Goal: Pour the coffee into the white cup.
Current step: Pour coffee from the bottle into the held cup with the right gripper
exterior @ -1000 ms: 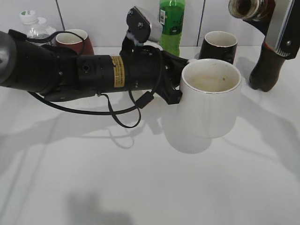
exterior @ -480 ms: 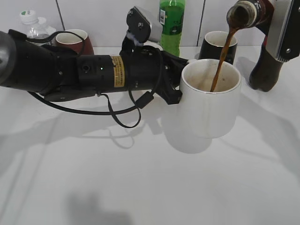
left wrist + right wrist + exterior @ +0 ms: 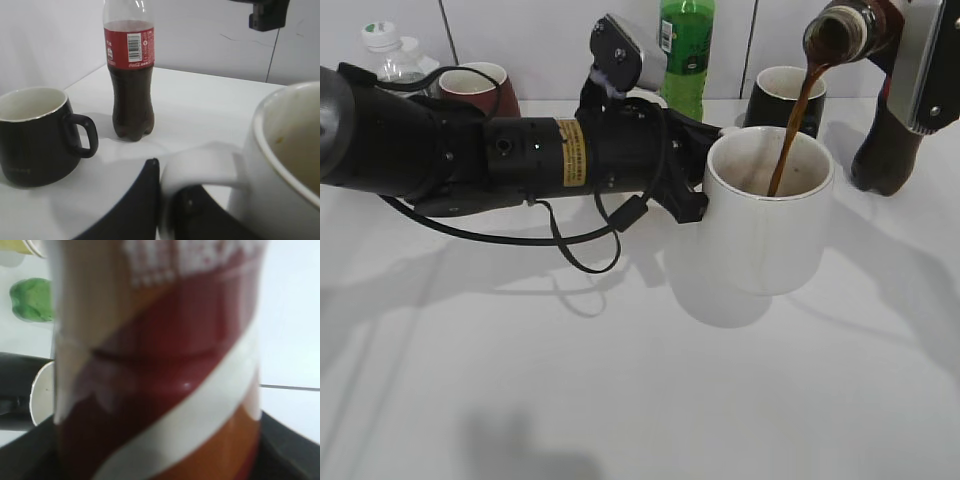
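Observation:
The white cup (image 3: 770, 225) is held in the air above the white table right of centre. My left gripper (image 3: 698, 172) reaches across from the left and is shut on its loop handle (image 3: 200, 167), one finger outside the loop and one through it. My right gripper (image 3: 895, 35), at the top right, is shut on the brown coffee bottle (image 3: 845, 28) and holds it tilted mouth-down above the cup. A thin dark stream of coffee (image 3: 790, 130) runs from the mouth into the cup. The bottle with its white swirl (image 3: 165, 365) fills the right wrist view.
The red-labelled cola bottle (image 3: 888, 140) stands just right of the cup, under my right gripper, and shows in the left wrist view (image 3: 129, 80). A black mug (image 3: 788, 95) stands behind the cup. A green bottle (image 3: 686, 50), a dark red cup (image 3: 480, 88) and a clear bottle (image 3: 390, 55) line the back wall.
Nearly two seconds ago the tilted bottle's mouth gave no stream. Since about a second ago coffee runs into the white cup. The left arm and the cup have not moved.

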You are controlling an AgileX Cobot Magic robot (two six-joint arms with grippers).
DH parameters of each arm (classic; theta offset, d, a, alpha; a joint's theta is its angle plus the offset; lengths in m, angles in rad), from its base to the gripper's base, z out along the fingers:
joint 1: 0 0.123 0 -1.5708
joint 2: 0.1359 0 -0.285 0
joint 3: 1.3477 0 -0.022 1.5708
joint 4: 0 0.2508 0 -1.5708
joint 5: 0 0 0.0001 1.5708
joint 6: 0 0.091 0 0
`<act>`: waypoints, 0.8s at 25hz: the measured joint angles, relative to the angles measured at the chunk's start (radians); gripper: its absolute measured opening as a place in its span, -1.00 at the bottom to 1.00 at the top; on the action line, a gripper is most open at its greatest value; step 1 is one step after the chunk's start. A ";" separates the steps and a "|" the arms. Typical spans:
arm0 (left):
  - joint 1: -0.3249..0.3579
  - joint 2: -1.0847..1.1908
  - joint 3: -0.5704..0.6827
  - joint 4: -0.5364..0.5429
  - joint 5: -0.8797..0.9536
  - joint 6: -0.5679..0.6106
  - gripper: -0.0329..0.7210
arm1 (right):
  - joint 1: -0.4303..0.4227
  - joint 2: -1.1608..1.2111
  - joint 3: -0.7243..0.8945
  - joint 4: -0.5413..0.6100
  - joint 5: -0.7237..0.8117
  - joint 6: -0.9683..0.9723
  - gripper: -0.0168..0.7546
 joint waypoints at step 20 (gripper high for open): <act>0.000 0.000 -0.001 0.087 -0.015 0.000 -0.80 | 0.000 0.000 -0.001 0.001 0.000 -0.065 0.41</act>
